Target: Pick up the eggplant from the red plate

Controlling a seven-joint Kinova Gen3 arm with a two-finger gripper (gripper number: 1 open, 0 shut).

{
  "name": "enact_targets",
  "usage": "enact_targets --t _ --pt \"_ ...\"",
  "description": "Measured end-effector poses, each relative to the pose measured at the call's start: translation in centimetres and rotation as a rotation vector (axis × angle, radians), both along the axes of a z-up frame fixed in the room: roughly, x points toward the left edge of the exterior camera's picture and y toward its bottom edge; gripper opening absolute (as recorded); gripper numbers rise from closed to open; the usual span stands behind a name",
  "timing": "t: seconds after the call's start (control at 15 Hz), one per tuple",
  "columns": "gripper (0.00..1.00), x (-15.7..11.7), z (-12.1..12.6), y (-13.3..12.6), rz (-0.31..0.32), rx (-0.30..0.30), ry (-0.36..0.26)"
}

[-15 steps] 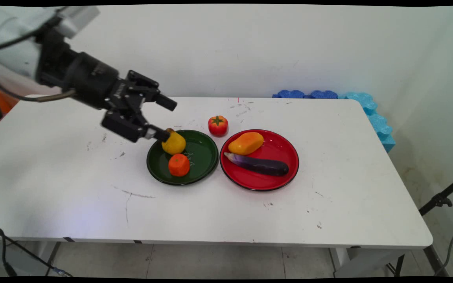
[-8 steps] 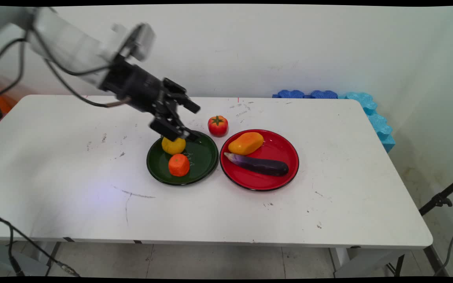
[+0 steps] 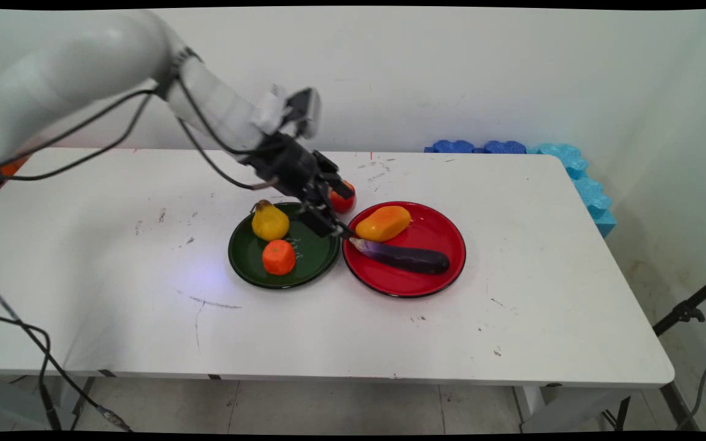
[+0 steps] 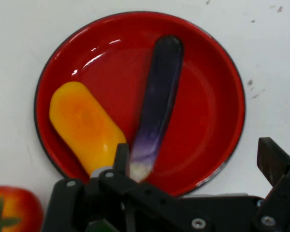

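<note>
Pear (image 3: pixel 270 222) and orange (image 3: pixel 279 257) on green plate (image 3: pixel 319 257); tomato (image 3: pixel 344 202) behind; blue foam (image 3: pixel 580 177) at far corner.

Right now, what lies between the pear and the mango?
The pincer, open, well above the table between the green plate and red plate. In the main view it sits between the pear and mango, by the eggplant's pale end.

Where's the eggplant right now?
The eggplant lies on the red plate right of the green plate, beside the mango, the hand at its pale end.
</note>
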State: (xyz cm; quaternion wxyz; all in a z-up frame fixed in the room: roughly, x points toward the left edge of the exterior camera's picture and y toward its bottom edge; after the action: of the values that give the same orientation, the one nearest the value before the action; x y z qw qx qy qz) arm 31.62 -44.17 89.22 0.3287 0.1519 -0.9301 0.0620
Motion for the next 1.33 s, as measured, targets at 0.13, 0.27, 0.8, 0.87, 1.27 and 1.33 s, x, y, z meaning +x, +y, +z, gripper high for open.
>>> enact_targets --t 0.13,0.27,0.8,0.87,1.27,1.33 --pt "1.00 -1.6 -2.0 -1.7 -0.021 0.020 -0.009" --pt "1.00 -2.9 -3.6 -3.1 -0.040 0.034 -0.016" --pt "1.00 -7.0 -9.0 -7.8 -0.120 0.069 -0.016" --pt "1.00 -7.5 -9.5 -8.2 -0.130 0.073 -0.014" --pt "0.00 -9.2 -11.4 -9.4 -0.168 0.081 0.003" --pt "0.00 -9.4 -11.6 -9.5 -0.172 0.083 0.003"
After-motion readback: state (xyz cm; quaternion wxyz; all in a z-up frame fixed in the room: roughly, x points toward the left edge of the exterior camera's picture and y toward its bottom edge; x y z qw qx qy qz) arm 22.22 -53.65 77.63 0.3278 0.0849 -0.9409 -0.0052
